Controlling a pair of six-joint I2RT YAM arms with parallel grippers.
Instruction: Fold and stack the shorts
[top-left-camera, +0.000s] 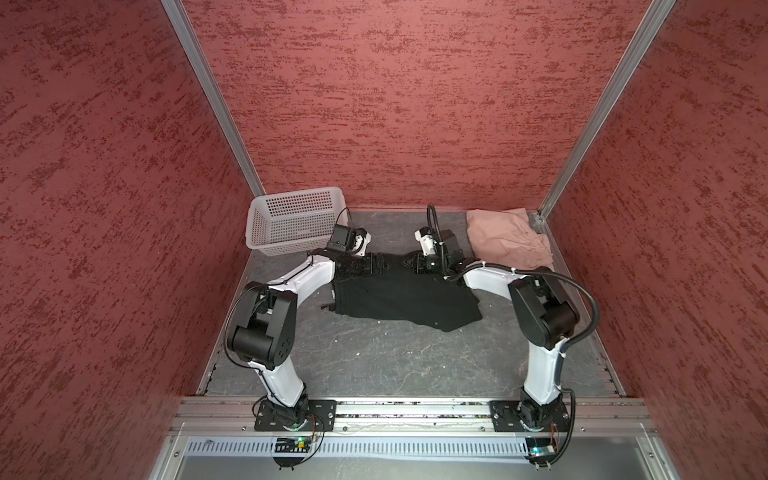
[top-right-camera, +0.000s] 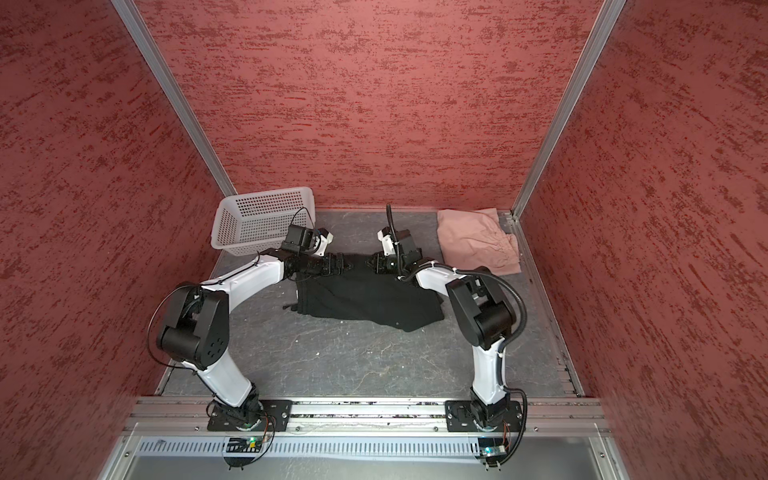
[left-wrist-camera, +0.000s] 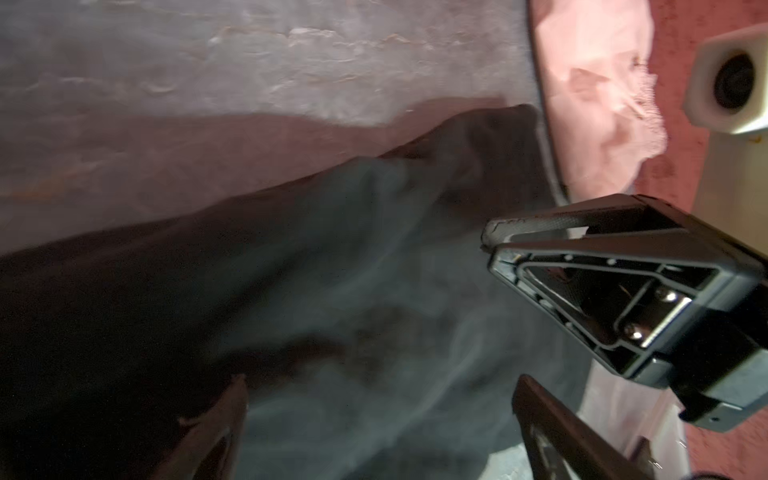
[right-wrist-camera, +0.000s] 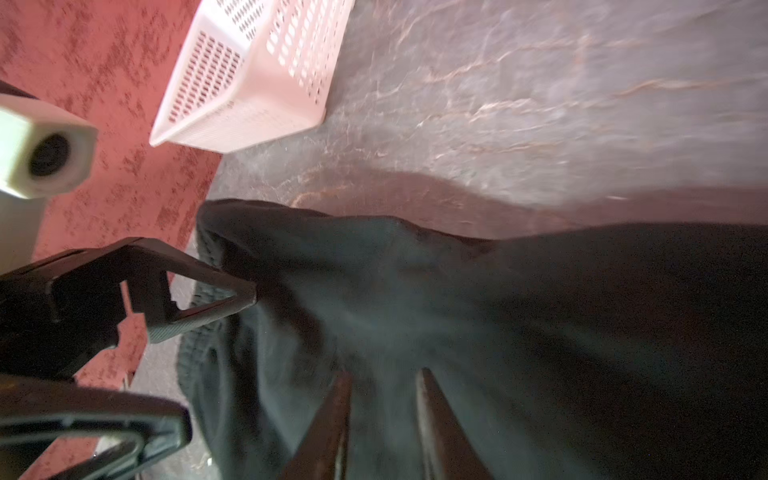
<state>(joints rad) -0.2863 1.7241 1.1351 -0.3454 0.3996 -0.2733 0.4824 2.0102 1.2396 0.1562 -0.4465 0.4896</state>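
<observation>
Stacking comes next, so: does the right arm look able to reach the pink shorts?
Probably yes: the pink shorts lie flat close beside the right arm, with nothing between them.

Black shorts (top-left-camera: 407, 299) lie spread and rumpled at centre; dusty pink shorts (top-left-camera: 509, 239) sit folded in the far-right corner.

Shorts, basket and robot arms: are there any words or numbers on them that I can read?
No text can be read anywhere.
The black shorts: no print or label shows.
The pink shorts: none shows.
The basket: only holes, no words.
The small boards below the arm bases: any marks are too small to read.
</observation>
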